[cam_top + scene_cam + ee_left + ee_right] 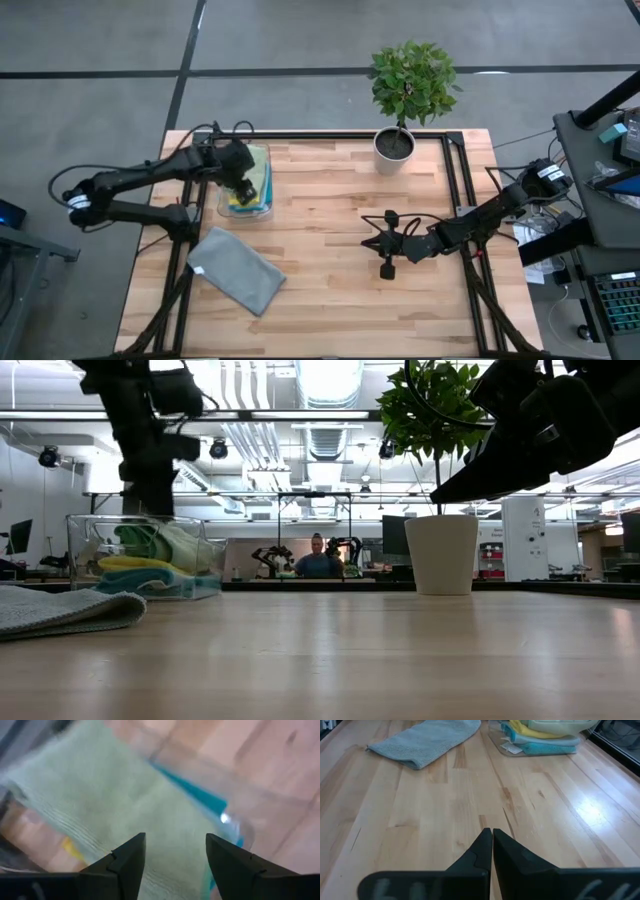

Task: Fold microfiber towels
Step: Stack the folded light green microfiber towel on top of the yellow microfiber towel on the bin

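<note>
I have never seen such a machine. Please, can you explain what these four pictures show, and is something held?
It is a robot with two dark arms at a wooden table. One picture looks down from above, one looks level across the table, and two come from cameras on the wrists. The left gripper hangs over a clear bin of stacked towels, jaws open above the green towel, holding nothing. The right gripper waits over bare wood, jaws shut and empty. A grey towel lies folded on the table, and a potted plant stands at the far edge.

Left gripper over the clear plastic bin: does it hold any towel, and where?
Nothing is held. The left gripper hangs open above the pale green microfiber towel in the clear plastic bin, jaws apart and empty.
</note>
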Robot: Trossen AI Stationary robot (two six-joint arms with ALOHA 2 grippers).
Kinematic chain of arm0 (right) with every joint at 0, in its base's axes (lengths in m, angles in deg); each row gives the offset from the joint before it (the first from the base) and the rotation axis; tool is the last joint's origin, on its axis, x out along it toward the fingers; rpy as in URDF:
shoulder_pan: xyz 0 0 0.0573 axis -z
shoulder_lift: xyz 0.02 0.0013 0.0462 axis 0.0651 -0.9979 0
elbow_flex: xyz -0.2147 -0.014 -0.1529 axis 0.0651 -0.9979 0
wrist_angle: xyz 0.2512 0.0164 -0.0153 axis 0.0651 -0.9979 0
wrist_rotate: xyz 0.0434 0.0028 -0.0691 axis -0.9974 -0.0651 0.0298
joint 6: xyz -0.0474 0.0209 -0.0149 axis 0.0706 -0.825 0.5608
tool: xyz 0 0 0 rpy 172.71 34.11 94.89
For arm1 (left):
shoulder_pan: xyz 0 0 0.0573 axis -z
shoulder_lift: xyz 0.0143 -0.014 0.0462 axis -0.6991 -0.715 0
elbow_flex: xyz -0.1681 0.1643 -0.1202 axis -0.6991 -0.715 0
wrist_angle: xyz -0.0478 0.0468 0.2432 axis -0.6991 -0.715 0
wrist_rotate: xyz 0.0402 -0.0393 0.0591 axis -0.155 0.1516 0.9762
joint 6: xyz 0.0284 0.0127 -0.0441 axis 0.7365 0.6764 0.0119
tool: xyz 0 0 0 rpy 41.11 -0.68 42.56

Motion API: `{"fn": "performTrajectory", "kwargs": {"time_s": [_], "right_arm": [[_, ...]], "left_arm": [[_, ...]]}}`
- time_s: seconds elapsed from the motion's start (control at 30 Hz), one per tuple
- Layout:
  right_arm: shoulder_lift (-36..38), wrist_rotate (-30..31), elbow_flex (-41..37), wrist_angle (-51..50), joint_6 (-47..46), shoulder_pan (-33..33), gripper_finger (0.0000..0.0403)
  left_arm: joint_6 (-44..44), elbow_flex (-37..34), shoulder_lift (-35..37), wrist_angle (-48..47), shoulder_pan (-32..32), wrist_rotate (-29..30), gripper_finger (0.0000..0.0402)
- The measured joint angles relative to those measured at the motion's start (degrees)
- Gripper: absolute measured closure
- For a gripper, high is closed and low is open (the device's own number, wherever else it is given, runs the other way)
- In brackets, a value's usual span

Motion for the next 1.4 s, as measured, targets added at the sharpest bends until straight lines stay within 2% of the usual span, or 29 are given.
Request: {"fn": "performTrajectory", "kwargs": {"time_s": [0.27,0.53,0.77,0.87,0.97,1.2,1.4], "right_arm": [[0.00,0.17,0.00,-0.01,0.31,0.13,0.0394],[0.00,0.18,0.00,-0.14,0.44,0.13,0.0394],[0.00,0.19,0.00,-0.31,0.44,0.13,0.0394],[0.00,0.19,-0.01,-0.38,0.44,0.13,0.0394],[0.00,0.19,0.00,-0.39,0.44,0.12,0.0394],[0.00,0.21,-0.02,-0.47,0.44,0.12,0.0394],[0.00,0.19,-0.02,-0.54,0.44,0.13,0.0394]], "left_arm": [[-2.81,-4.26,-8.01,-3.90,0.26,9.58,0.0285],[-3.01,-3.27,-14.43,-4.63,0.28,8.88,0.0346],[-2.60,1.31,-12.20,-7.72,0.28,7.21,0.0353],[-1.31,1.76,-10.42,-5.97,0.28,7.19,0.0353],[-1.10,1.31,-9.34,-2.50,0.15,8.67,0.0353],[-3.29,0.62,-10.43,-3.04,0.00,9.57,0.0353],[-6.33,-3.36,-12.26,-0.27,-0.03,9.70,0.0353]]}}
